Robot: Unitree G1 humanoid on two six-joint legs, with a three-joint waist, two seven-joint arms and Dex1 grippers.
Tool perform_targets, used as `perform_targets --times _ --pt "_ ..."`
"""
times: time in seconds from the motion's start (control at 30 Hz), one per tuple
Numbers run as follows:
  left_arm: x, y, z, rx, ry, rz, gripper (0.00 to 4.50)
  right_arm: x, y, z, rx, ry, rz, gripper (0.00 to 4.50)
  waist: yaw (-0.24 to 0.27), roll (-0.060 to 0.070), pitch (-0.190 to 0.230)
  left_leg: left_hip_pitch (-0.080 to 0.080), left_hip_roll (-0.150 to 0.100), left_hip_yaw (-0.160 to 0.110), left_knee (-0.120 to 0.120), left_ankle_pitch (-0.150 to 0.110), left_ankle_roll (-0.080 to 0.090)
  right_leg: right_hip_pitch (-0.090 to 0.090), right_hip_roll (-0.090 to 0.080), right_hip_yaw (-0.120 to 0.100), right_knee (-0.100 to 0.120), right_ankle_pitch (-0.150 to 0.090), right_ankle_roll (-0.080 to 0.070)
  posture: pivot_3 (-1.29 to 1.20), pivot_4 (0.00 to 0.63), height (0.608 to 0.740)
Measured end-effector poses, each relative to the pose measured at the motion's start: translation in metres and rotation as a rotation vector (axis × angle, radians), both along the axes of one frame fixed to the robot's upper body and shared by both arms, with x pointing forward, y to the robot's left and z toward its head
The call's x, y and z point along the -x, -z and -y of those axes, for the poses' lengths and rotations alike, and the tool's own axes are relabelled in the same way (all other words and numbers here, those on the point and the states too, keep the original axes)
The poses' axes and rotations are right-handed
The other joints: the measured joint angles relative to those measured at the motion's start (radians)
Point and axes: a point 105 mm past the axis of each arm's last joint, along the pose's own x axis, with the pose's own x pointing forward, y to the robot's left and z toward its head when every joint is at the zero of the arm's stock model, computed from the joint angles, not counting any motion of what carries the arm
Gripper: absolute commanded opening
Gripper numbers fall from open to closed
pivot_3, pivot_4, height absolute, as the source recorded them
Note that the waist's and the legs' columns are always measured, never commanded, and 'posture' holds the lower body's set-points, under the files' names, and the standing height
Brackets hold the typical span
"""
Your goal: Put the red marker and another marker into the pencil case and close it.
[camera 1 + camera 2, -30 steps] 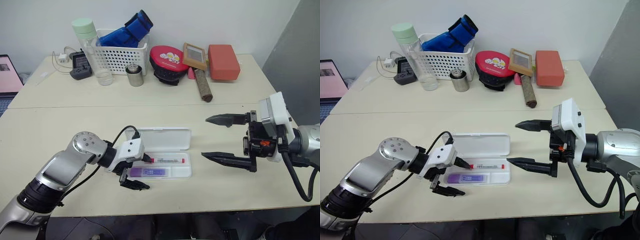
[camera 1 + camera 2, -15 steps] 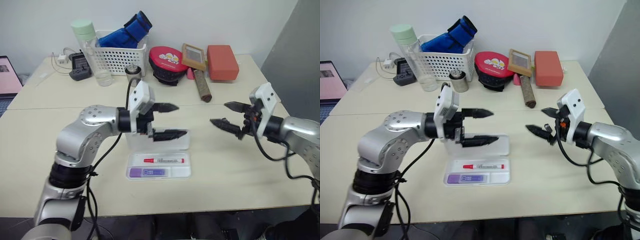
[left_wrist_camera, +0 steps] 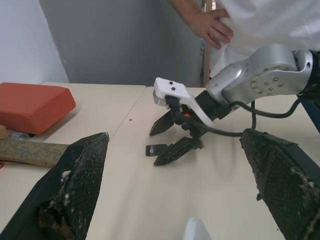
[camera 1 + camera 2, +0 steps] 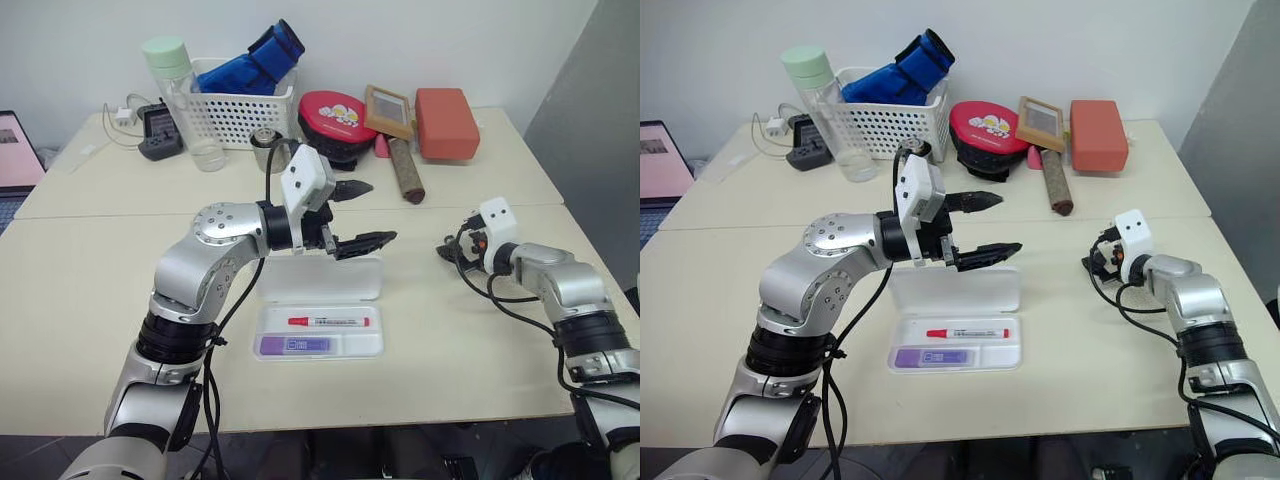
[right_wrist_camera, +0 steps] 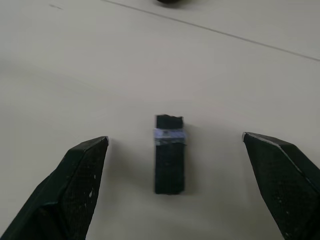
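Left eye view shows the case (image 4: pixel 318 310) near the front edge of the table (image 4: pixel 80 290), its lid (image 4: pixel 320 280) laid back flat, with the red marker (image 4: pixel 328 322) and the purple marker (image 4: pixel 294 344) both lying in the tray. A second ago my left claw (image 4: pixel 358 215) was down at the tray's left end; it has since lifted and swung across, and now hangs level above the lid's far edge, spread wide and empty. My right claw (image 4: pixel 452 252) has dropped from mid-air toward the table's right edge, also wide and empty, over a small black block (image 5: pixel 169 154). So I judge the loading not yet done; the block is to be picked up before closing the lid, and neither claw touches it yet.
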Motion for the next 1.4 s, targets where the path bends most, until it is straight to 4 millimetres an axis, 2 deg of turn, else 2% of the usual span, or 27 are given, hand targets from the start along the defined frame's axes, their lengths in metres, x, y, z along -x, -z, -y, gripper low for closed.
perform_targets --times 0.07,0.17,0.27,0.57,0.73,0.87,1.0,1.03,1.1,1.2,1.3,1.4 --pt "0.001 0.001 0.001 -0.003 0.004 -0.001 4.5 -0.001 0.0 0.0 0.006 -0.006 0.002 4.05 0.0 0.0 0.0 0.0 0.0 0.0 0.0 0.0 0.0 0.0 0.0 0.0 0.0 0.0 0.0 0.0 0.15 0.74" --pt "0.0 0.001 0.0 -0.006 0.001 -0.001 4.5 -0.001 0.001 -0.003 0.014 -0.032 -0.003 3.2 0.001 0.0 0.0 0.001 0.0 0.0 0.0 0.0 0.0 0.001 0.0 0.0 0.0 0.0 0.0 0.0 0.15 0.74" --pt "0.0 0.001 -0.001 -0.011 0.0 0.0 4.5 0.0 0.001 -0.003 0.018 -0.042 -0.01 2.62 0.002 0.0 0.0 0.001 0.0 0.0 0.0 0.0 0.0 0.001 0.0 0.0 0.0 0.0 0.0 0.0 0.15 0.74" --pt "0.003 -0.001 -0.001 -0.013 0.025 0.021 4.5 0.003 0.0 -0.004 0.018 -0.046 -0.033 0.38 0.004 0.0 0.0 0.0 -0.001 0.0 0.0 0.0 0.0 0.001 0.0 0.0 0.0 0.0 0.001 0.0 0.15 0.74" --pt "0.003 0.0 -0.003 -0.034 0.041 0.029 4.5 0.012 -0.001 0.001 -0.02 -0.04 -0.035 0.34 0.004 0.0 0.0 0.0 -0.001 -0.001 0.0 0.0 0.0 0.001 0.0 0.0 0.0 0.0 0.001 0.0 0.15 0.74" --pt "0.006 0.003 -0.008 -0.066 0.058 0.027 4.5 0.026 -0.017 -0.01 -0.058 -0.145 -0.003 0.34 0.002 0.0 0.0 0.0 0.0 -0.001 0.0 0.0 0.0 0.0 0.0 0.0 0.0 0.0 0.001 0.0 0.15 0.74" --pt "0.021 0.02 -0.035 -0.168 0.094 -0.03 4.5 0.082 -0.058 -0.056 -0.055 -0.575 0.087 0.34 -0.007 0.002 0.0 0.001 0.002 -0.003 -0.001 -0.002 0.004 -0.001 0.002 0.001 -0.001 -0.001 0.0 0.0 0.15 0.74" --pt "0.026 0.026 -0.043 -0.199 0.107 -0.057 4.5 0.1 -0.068 -0.073 -0.071 -0.701 0.103 0.34 -0.011 0.002 0.0 0.001 0.003 -0.004 -0.001 -0.003 0.004 0.0 0.002 0.001 -0.001 -0.001 0.0 0.0 0.15 0.74" --pt "0.038 0.029 -0.05 -0.235 0.151 -0.072 4.5 0.123 -0.077 -0.095 -0.074 -0.85 0.112 0.34 -0.01 0.002 0.0 0.001 0.002 -0.005 -0.001 -0.003 0.004 0.001 0.002 -0.001 0.0 0.0 0.0 0.0 0.15 0.74" --pt "0.05 0.036 -0.067 -0.304 0.177 -0.107 4.5 0.141 -0.063 -0.111 -0.036 -0.962 0.031 0.34 -0.002 0.002 0.0 0.003 0.001 -0.004 0.0 -0.003 0.004 0.003 0.001 0.0 0.0 0.0 0.0 0.0 0.15 0.74" --pt "0.055 0.04 -0.078 -0.343 0.174 -0.134 4.5 0.146 -0.047 -0.124 0.014 -1.013 -0.022 0.34 0.001 0.002 0.001 0.003 0.001 -0.004 0.0 -0.003 0.004 0.002 0.001 0.0 0.0 0.0 0.001 0.0 0.15 0.74" --pt "0.063 0.041 -0.08 -0.359 0.203 -0.145 4.5 0.144 -0.032 -0.131 0.077 -1.04 -0.049 0.34 0.002 0.002 0.001 0.002 0.001 -0.005 -0.001 -0.003 0.004 0.002 0.001 0.0 0.0 0.0 0.001 0.0 0.15 0.74"
